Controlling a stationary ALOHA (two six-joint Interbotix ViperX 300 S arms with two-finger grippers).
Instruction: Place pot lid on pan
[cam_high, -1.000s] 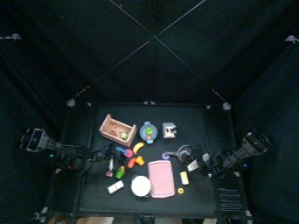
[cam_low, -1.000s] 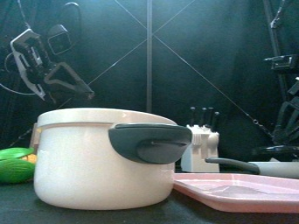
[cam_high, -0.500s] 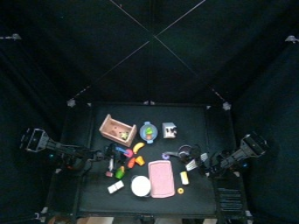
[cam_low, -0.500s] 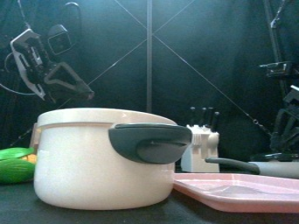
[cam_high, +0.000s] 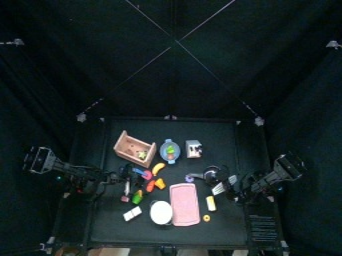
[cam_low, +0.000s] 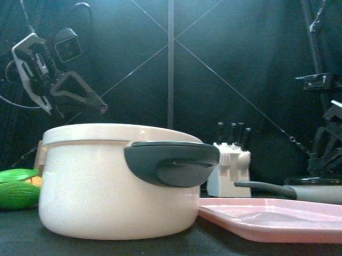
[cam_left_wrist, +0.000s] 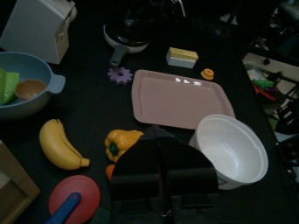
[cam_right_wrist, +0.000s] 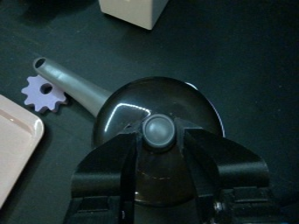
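While the left gripper (cam_left_wrist: 163, 164) hovers with jaws looking pressed together, the white pot sits on the desk (cam_left_wrist: 93, 105) at its 4 o'clock in the top view, near but not touching. The pot lies at the desk's 6 o'clock edge, just beside the pink tray (cam_left_wrist: 181, 96). The dark pan (cam_right_wrist: 176, 101) is at the pot's 2 o'clock, past the tray, directly under the right gripper (cam_right_wrist: 163, 156). That gripper is partly open. A purple gear (cam_right_wrist: 47, 92) lies beside the pan handle.
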